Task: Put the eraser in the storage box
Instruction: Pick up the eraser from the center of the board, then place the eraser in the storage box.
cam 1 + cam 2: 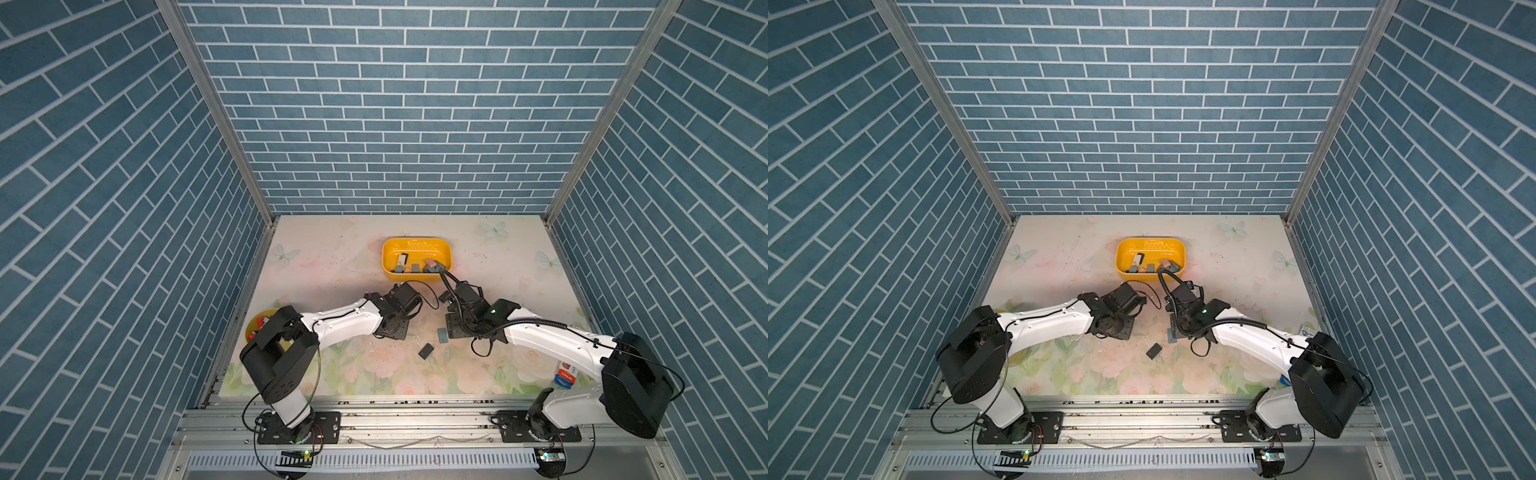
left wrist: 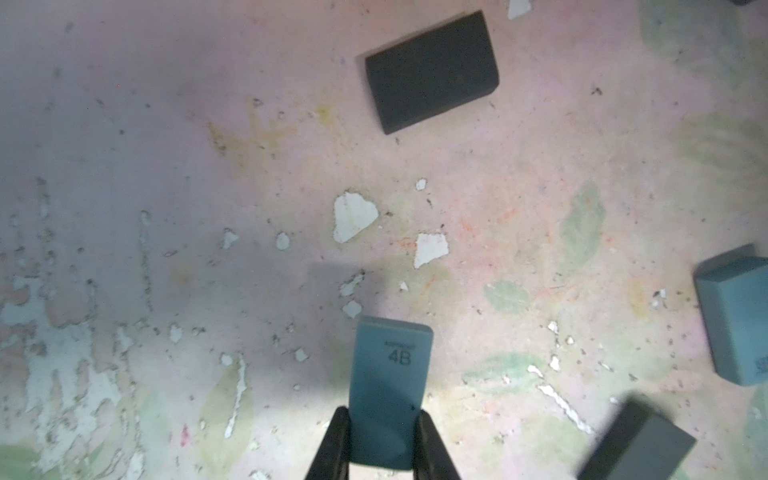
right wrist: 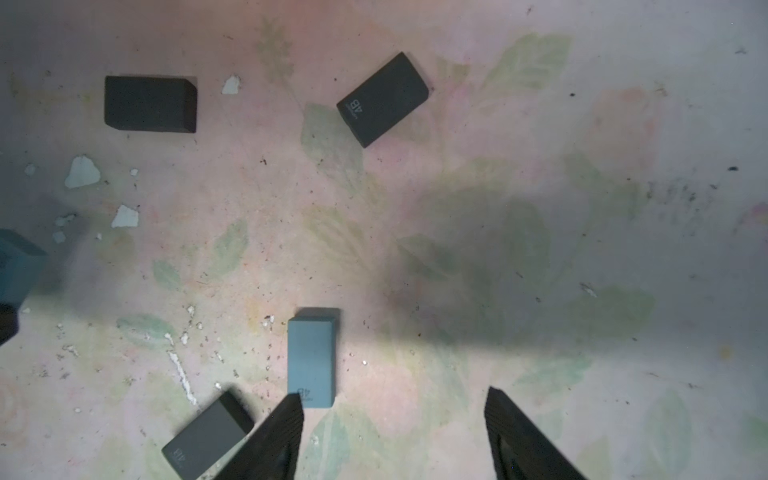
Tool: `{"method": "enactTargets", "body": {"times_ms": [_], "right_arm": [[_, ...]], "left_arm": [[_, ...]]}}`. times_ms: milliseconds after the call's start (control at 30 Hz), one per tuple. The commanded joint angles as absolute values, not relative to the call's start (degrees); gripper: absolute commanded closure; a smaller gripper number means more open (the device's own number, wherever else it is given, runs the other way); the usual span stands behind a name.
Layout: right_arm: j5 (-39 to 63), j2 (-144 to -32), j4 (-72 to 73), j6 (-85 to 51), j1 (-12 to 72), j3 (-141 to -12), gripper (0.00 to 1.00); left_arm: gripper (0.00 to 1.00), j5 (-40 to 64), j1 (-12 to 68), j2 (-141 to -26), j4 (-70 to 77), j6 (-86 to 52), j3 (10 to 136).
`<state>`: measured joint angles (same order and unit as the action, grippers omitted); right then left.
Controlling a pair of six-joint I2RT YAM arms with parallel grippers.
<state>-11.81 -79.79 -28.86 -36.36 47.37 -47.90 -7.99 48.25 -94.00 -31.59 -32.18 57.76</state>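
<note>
In the left wrist view my left gripper [image 2: 382, 415] is shut on a blue eraser [image 2: 388, 374] marked 4B, held a little above the floral mat. My right gripper [image 3: 395, 399] stands open just over the mat, and nothing is between its fingers. A second blue eraser [image 3: 311, 361] lies flat beside one of its fingertips [image 3: 289, 415]. The storage box [image 1: 392, 249], a shallow yellow tub, sits at the back of the table in both top views [image 1: 1127, 251], beyond both wrists. Several erasers lie inside it.
Dark erasers [image 3: 149, 104] [image 3: 382, 99] [image 3: 208, 440] lie loose on the mat, one seen from above [image 1: 426, 351] beside the blue eraser [image 1: 442, 335]. A round yellow cup [image 1: 257, 322] stands at the left edge behind the left arm. A blue and white pack [image 1: 566, 374] lies at the right.
</note>
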Motion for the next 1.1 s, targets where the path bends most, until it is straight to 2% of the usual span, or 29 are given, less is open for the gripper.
{"method": "enactTargets", "body": {"times_ms": [0,400,700,1067], "right_arm": [[-9.69,-81.18,-24.68,-40.12,47.72,-46.74,0.29],[-9.17,-86.41,-19.56,-41.26,48.32,-46.59,0.31],[-10.08,-87.76,-18.66,-42.67,49.38,-45.70,0.35],[-11.32,-89.38,-17.74,-43.81,50.80,-45.18,0.39]], "left_arm": [[0.82,-11.34,47.27,-90.28,-33.45,-33.69,56.19],[0.81,-14.77,42.44,-87.03,-36.04,-34.07,62.95],[0.81,-13.85,38.85,-92.48,-36.76,-33.68,72.86],[0.81,-11.81,35.90,-104.52,-38.50,-30.83,88.34]]}}
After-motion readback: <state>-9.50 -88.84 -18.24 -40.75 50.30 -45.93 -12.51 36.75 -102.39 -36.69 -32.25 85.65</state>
